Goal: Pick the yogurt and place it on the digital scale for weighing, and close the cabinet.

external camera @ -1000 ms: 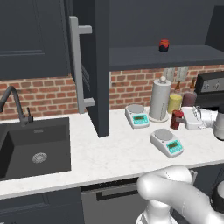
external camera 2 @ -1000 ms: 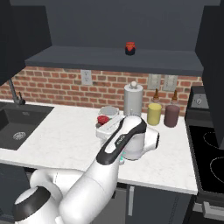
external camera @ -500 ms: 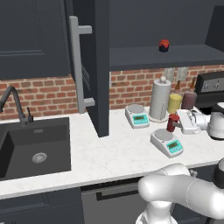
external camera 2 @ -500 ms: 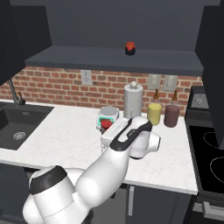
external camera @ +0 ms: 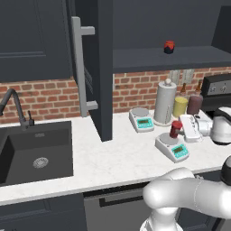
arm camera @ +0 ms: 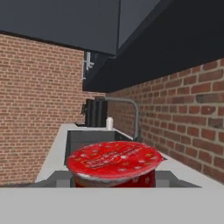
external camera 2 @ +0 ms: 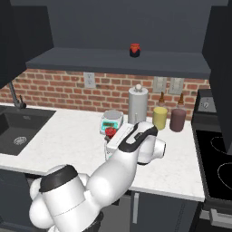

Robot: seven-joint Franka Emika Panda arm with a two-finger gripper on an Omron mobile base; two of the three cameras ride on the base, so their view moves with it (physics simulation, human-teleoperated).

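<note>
The hand (external camera: 179,131) was clamped on the yogurt (external camera: 175,129), holding it upright just above the digital scale (external camera: 172,147), at the pan's rear edge.

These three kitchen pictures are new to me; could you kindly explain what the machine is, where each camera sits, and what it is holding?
It is a white robot arm on a driving base, in a rendered kitchen. Two cameras ride on the base behind the arm, one to its left, one to its right, both looking over the counter. The third sits on the hand and looks along the fingers.

The gripper is shut on the yogurt, a small red cup, just above the nearer digital scale; the hand view shows its red lid close up. A second scale, a paper towel roll and two bottles stand near the brick wall. The sink lies to the left. The cabinet door above stands open, with a small red item on its shelf.
</note>
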